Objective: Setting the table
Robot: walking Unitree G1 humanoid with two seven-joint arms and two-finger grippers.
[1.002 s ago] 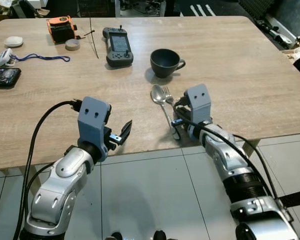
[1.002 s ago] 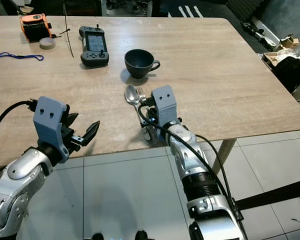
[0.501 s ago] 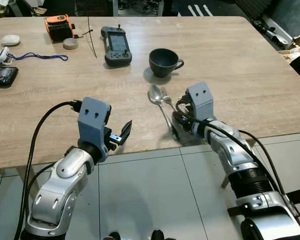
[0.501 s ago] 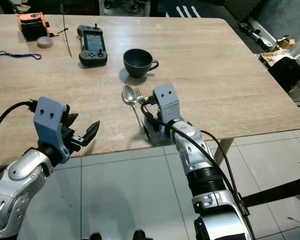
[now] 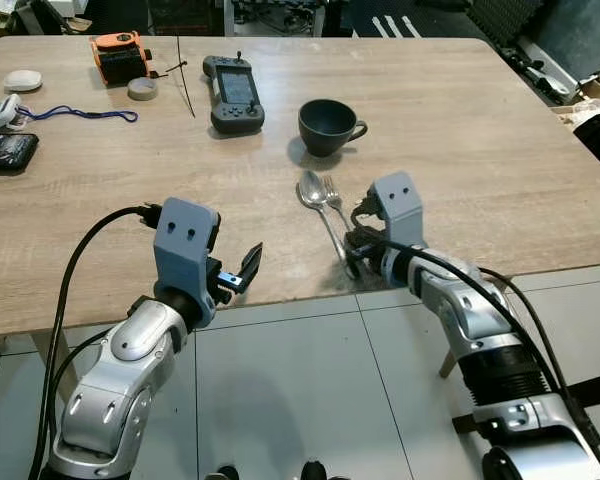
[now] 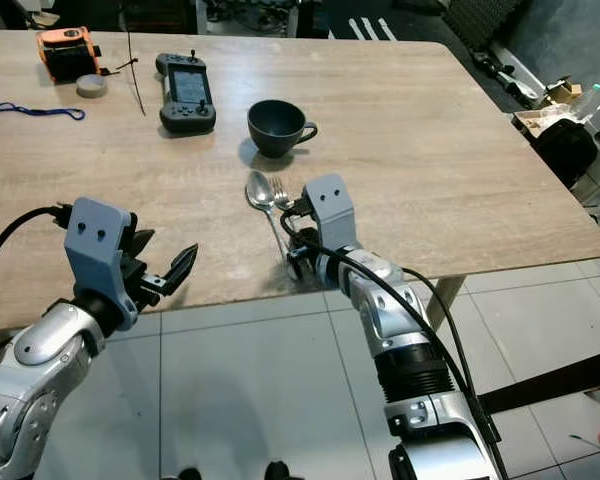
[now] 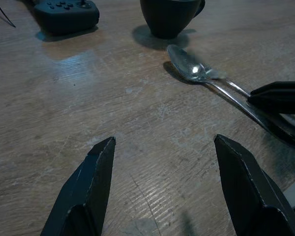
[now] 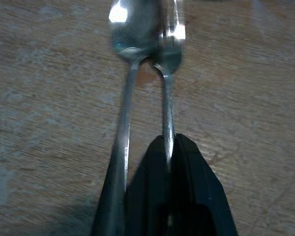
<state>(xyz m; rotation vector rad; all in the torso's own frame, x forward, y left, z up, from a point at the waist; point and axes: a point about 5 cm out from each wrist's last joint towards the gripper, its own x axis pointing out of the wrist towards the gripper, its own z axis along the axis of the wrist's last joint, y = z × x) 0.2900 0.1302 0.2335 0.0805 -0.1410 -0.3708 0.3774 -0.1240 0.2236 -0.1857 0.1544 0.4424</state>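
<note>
In the left eye view, a polished metal spoon (image 5: 314, 196) and fork (image 5: 332, 192) are lying side by side at frame center on the grained wooden table (image 5: 460, 130), below a matte dark cup (image 5: 329, 125). In the left wrist view, the left gripper (image 7: 162, 187) is hovering, its tapered fingers spread wide, grasping nothing. In the right wrist view, the right gripper (image 8: 168, 191) is pinching the fork's slim handle.

Two silver metal arms with ribbed black joint sections. Each wrist carries a blue-grey boxy housing with two small dark screw holes. Left gripper (image 5: 242, 272) and right gripper (image 5: 352, 262) have long black tapered fingers (image 7: 90, 184). Black cables loop along both forearms.
</note>
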